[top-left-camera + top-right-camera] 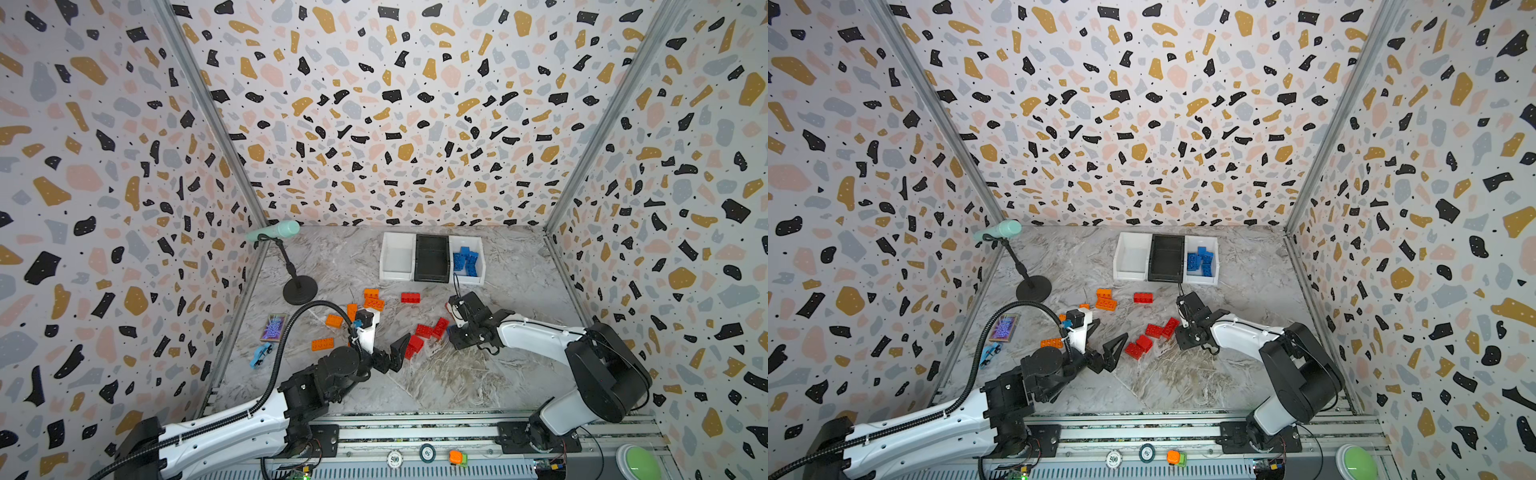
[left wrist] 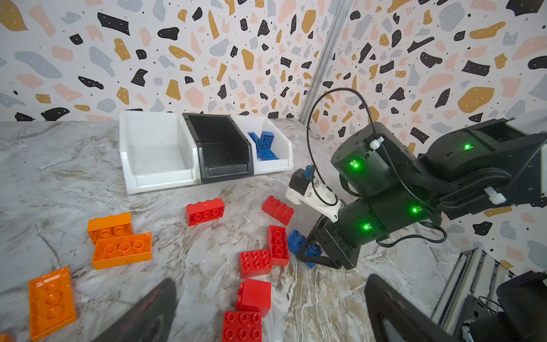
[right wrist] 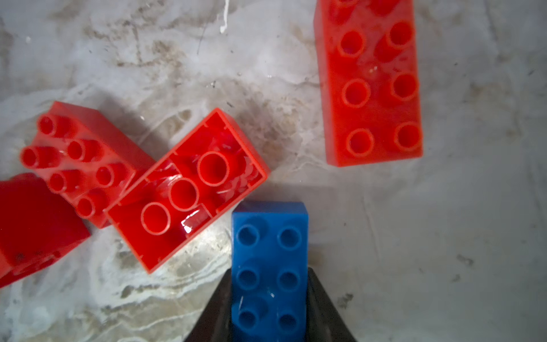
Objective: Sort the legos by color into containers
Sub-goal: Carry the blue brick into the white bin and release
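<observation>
**Step in hand.** The right claw (image 3: 269, 274) is clamped across the long sides of a blue brick (image 3: 269, 231), studs up, on the counter (image 1: 478, 374) at the edge of the red cluster (image 1: 428, 330). This reads as the pick-up stage for a blue piece. The wrist view is too close to show whether the brick is already off the surface; it appears to be resting on it.

**Left claw.** The left claw (image 1: 392, 353) is spread wide and holds nothing. It hovers at the near side of the red bricks.

**Containers.** The three bins stand in a row at the back of the counter.
- The right-hand white bin (image 2: 284, 154) already holds several blue bricks.
- The black bin (image 2: 222, 174) shows nothing inside.
- The left-hand white bin (image 2: 159, 180) shows nothing inside.

**Remaining work.** All orange bricks (image 1: 372, 299) and red bricks are loose on the counter. One red brick (image 1: 410, 297) lies apart from the others, nearer the bins. In my judgement the sort is at an early stage, with blue nearly finished.

**Next move calls for.**
- Lift straight up, because an upturned red brick (image 3: 189, 189) lies just beside the blue brick's corner and could be dragged along.
- Carry the brick back to the right-hand white bin.
- Open the claw only once it is above the bin's rim.
</observation>
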`<state>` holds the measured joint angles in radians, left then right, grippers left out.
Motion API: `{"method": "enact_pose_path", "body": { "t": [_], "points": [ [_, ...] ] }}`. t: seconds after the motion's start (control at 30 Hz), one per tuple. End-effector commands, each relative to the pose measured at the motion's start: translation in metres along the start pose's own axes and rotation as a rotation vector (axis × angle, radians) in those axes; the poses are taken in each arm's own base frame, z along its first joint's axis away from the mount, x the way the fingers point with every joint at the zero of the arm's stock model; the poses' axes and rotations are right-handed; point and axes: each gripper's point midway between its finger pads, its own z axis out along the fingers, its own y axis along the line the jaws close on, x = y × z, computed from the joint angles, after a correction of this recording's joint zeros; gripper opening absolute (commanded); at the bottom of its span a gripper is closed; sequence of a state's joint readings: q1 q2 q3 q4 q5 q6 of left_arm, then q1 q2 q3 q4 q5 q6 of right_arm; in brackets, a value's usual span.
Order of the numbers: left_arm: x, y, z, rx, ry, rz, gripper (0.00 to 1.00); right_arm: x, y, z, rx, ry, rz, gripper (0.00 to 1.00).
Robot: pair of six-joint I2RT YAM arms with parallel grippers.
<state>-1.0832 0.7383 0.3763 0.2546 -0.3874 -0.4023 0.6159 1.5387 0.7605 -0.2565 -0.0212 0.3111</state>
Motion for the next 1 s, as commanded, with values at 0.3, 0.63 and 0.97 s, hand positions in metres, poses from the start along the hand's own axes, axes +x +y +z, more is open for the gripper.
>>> {"method": "enact_pose_path", "body": {
  "t": [0.3,0.63,0.97],
  "points": [
    [-0.012,-0.005,0.027,-0.016,-0.024,0.063,1.00,-0.114,-0.040,-0.079,0.106,-0.264,0.085,0.27],
    [-0.031,-0.004,0.079,-0.003,-0.016,0.098,1.00,-0.252,-0.115,-0.059,0.157,-0.376,0.186,0.29],
    [-0.025,0.020,0.078,-0.058,0.001,0.062,1.00,-0.296,-0.140,-0.021,0.156,-0.346,0.184,0.61]
  ]
}}
